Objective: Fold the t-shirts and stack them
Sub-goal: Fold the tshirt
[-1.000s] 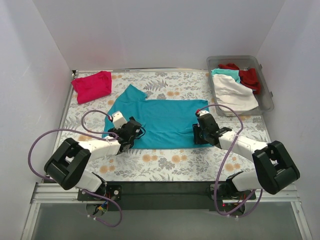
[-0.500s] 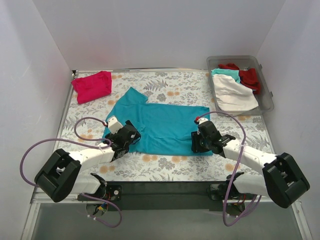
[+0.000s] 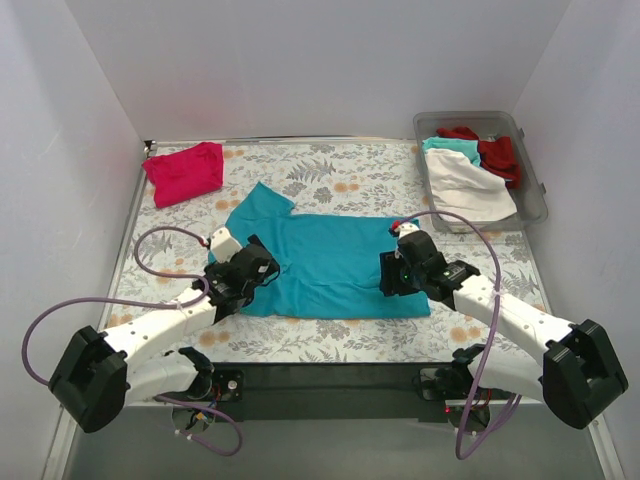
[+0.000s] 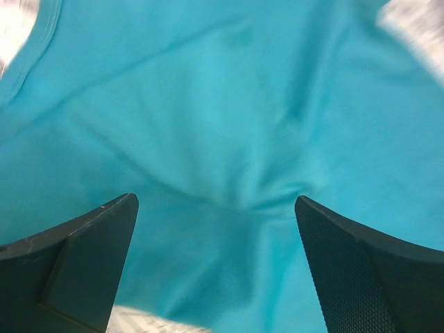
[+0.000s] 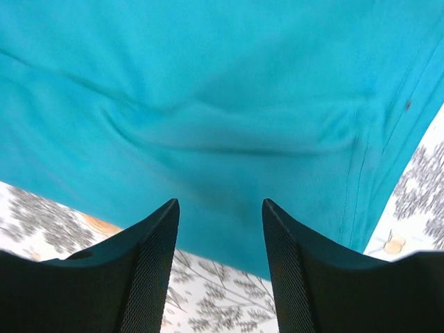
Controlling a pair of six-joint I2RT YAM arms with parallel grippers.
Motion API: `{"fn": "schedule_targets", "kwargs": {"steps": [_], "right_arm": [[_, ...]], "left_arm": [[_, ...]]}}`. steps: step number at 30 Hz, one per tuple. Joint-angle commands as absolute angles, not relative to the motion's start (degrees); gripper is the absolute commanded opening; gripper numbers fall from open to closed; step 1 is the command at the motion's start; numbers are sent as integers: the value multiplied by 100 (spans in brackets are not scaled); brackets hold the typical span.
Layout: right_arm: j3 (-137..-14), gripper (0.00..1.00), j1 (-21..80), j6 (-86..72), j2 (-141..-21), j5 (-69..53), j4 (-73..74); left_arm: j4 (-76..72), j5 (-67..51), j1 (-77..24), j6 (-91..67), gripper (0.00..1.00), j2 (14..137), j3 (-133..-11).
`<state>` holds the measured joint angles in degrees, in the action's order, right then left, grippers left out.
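Note:
A teal t-shirt [image 3: 330, 262] lies spread flat mid-table, one sleeve pointing to the far left. My left gripper [image 3: 248, 274] is over its left end, open wide. In the left wrist view, the left gripper [image 4: 215, 201] has only wrinkled teal cloth [image 4: 229, 104] beneath it. My right gripper [image 3: 393, 274] is over the shirt's right end. The right wrist view shows the right gripper [image 5: 220, 202] open just above the shirt's hem [image 5: 229, 236], with nothing between its fingers. A folded magenta-pink t-shirt [image 3: 185, 172] lies at the far left.
A clear plastic bin [image 3: 535, 190] at the far right holds white [image 3: 465, 185], teal [image 3: 450, 146] and red [image 3: 497, 152] t-shirts. White walls close in the floral-patterned table [image 3: 330, 335]. Purple cables loop beside both arms.
Both grippers have drawn back toward the near edge, and the teal shirt has slid nearer with them. The right gripper's jaws have widened.

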<state>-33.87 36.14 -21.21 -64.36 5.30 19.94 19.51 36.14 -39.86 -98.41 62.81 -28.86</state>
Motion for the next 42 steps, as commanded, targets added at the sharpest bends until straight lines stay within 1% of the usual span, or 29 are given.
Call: {"fn": "schedule_targets", "kwargs": {"steps": [1, 4, 5, 7, 9, 10, 12, 13, 15, 16, 22, 29, 34, 41, 42], "right_arm": [[-3954, 47, 3647, -1995, -6389, 615, 1688], [-4008, 48, 3656, -1934, -6504, 414, 1390], [-3999, 48, 3656, -1907, -6556, 361, 1241], [-3947, 48, 3656, -1898, -6670, 221, 1134], [-3868, 48, 3665, -1863, -6723, 106, 959], [-3789, 48, 3674, -1846, -6732, 62, 854], [-3718, 48, 3691, -1837, -6741, 44, 791], [-3683, 48, 3691, -1837, -6724, 44, 765], [-3586, 48, 3709, -1837, -6697, 44, 695], [-3577, 48, 3718, -1828, -6671, 44, 677], [-3419, 48, 3735, -1811, -6557, -97, 589], [-3349, 48, 3744, -1793, -6460, -106, 580], [-3340, 48, 3753, -1784, -6486, -105, 571], [-3313, 48, 3753, -1775, -6522, -79, 536], [-3331, 48, 3753, -1784, -6530, -62, 545]], "left_arm": [[2066, 4497, -3999, -9450, 90, 6257, -3707], [1426, 5025, -3947, -8546, 92, 6854, -4410], [1215, 5027, -3885, -7986, 93, 7238, -4743], [565, 4896, -3561, -7543, 92, 7671, -5096], [20, 4353, -3158, -6947, 92, 8321, -5562], [-200, 4185, -3051, -6813, 91, 8837, -5746], [-229, 4166, -2874, -6488, 91, 9393, -6438], [-237, 4175, -2831, -6417, 91, 9891, -6677], [-368, 4087, -2752, -6250, 89, 10325, -7195], [-387, 4052, -2725, -6153, 89, 10727, -7346], [-203, 3964, -2602, -6012, 86, 11933, -8418], [-70, 3815, -2435, -6064, 82, 12612, -8964], [-70, 3613, -2277, -6170, 78, 12849, -9035], [-26, 3480, -2153, -6196, 67, 13192, -9228], [-26, 3472, -2145, -6196, 60, 13218, -9237]]}}
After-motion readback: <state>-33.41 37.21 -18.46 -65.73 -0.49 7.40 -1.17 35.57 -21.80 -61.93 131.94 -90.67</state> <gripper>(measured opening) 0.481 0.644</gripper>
